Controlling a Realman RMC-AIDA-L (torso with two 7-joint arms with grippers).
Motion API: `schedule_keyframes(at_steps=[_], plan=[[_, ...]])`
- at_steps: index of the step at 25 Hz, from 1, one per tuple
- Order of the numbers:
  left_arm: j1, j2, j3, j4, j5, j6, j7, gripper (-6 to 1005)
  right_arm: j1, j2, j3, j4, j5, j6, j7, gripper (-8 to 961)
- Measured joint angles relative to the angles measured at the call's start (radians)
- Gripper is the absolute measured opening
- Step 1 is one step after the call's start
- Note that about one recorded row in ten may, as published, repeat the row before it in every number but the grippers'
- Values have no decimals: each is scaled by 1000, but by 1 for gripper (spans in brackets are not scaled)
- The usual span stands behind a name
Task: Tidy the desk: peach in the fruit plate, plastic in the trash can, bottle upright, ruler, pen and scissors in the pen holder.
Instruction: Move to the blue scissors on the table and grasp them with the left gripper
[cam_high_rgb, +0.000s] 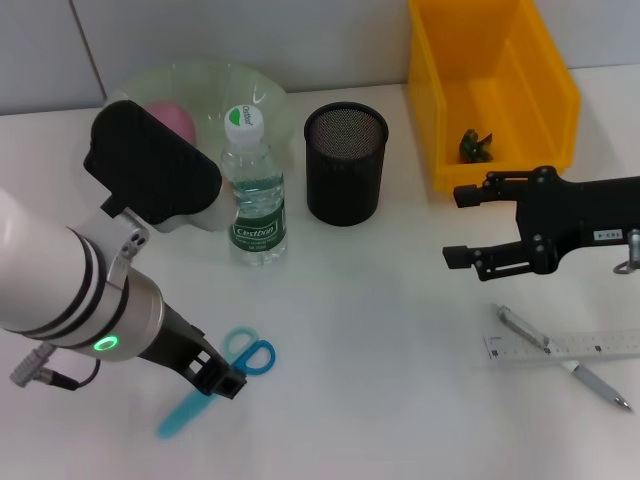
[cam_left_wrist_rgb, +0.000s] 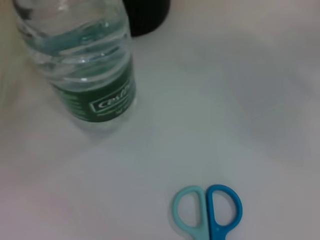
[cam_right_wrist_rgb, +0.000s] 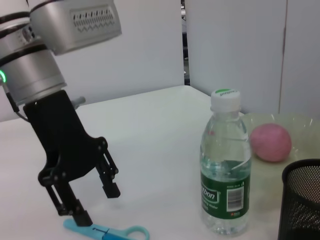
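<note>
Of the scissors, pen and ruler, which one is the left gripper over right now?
The blue-handled scissors: the left gripper is open directly above them. The silver pen and clear ruler lie across the desk.

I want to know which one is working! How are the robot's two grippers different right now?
The left gripper points down just over the scissors, while the right gripper hangs sideways over bare table near the yellow bin, away from the pen and ruler. Both are black, open and holding nothing.
</note>
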Motion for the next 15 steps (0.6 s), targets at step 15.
schedule_keyframes(at_steps=[15], plan=[[56, 1, 1, 5, 4, -37, -1, 663, 0, -12, 17, 10, 17, -7, 19, 806]])
